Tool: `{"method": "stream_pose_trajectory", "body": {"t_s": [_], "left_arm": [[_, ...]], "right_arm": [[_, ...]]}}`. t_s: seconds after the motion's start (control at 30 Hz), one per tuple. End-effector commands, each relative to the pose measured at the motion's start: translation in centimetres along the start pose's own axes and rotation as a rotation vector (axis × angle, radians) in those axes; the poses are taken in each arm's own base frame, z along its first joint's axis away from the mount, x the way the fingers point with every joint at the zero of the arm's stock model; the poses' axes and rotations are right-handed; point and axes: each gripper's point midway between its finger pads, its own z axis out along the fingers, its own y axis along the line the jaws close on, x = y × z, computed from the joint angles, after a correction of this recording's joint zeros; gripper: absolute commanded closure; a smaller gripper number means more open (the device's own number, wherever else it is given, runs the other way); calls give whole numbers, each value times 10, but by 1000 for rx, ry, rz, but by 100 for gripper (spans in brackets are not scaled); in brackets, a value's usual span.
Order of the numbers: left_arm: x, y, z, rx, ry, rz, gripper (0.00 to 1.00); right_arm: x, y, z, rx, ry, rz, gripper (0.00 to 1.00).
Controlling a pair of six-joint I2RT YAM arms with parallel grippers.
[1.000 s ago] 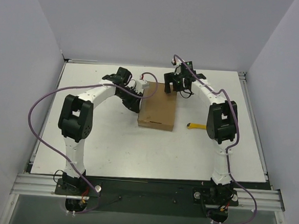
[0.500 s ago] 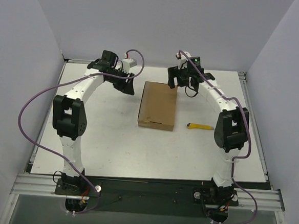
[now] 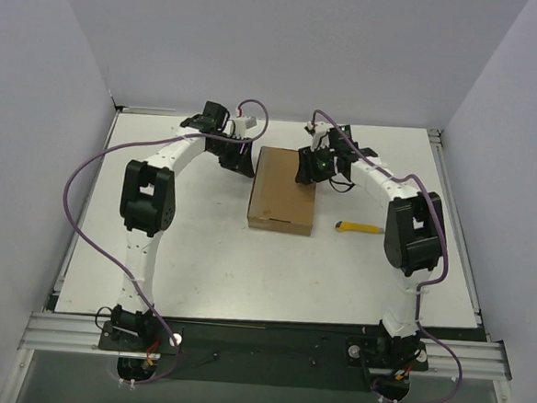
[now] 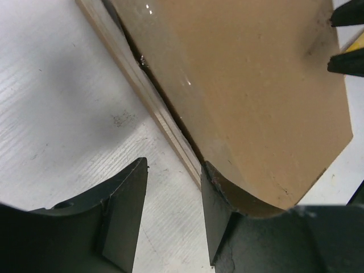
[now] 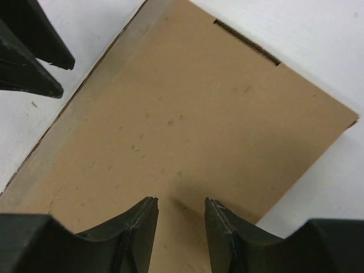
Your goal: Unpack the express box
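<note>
The express box [image 3: 283,191] is a flat brown cardboard mailer lying shut in the middle of the white table [image 3: 191,251]. My left gripper [image 3: 241,164] stands open at the box's far left corner. In the left wrist view its jaws [image 4: 173,182] straddle bare table, the right finger [image 4: 219,216] against the edge of the box [image 4: 244,85]. My right gripper [image 3: 305,173] hovers over the far right part of the lid. It [image 5: 181,205] stands open with a narrow gap and nothing between the fingers, tips just above the cardboard [image 5: 199,114].
A small yellow utility knife [image 3: 359,228] lies on the table right of the box, close to the right arm's elbow. Grey walls enclose the table at the back and both sides. A slot [image 5: 247,42] cuts the lid near its far edge.
My left gripper has swung back in to the box's far left corner. The right gripper has come in over the lid and its jaws have narrowed. The box has not moved.
</note>
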Motion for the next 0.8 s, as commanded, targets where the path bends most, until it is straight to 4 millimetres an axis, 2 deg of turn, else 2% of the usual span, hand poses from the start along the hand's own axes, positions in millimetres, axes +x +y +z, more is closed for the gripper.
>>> {"method": "stream_pose_trajectory", "body": {"t_s": [0.0,0.33,0.47,0.6,0.7,0.77], "left_arm": [[-23,-2,-1,16,-62,20,48],[-3,12,13,-10,-10,-22,50],[-15,0,1,60,-53,-20,51],[-38,-32,-18,248,-134,-27,47],[-43,-31,-14,236,-147,-33,46],[-38,-26,-7,197,-121,-28,46]], "right_arm": [[5,22,-1,-72,4,-6,61],[13,19,3,-52,28,-11,61],[16,18,1,-42,35,-14,61],[24,16,0,-30,53,-14,61],[27,16,0,-27,61,-15,61],[28,15,0,-26,62,-14,61]]}}
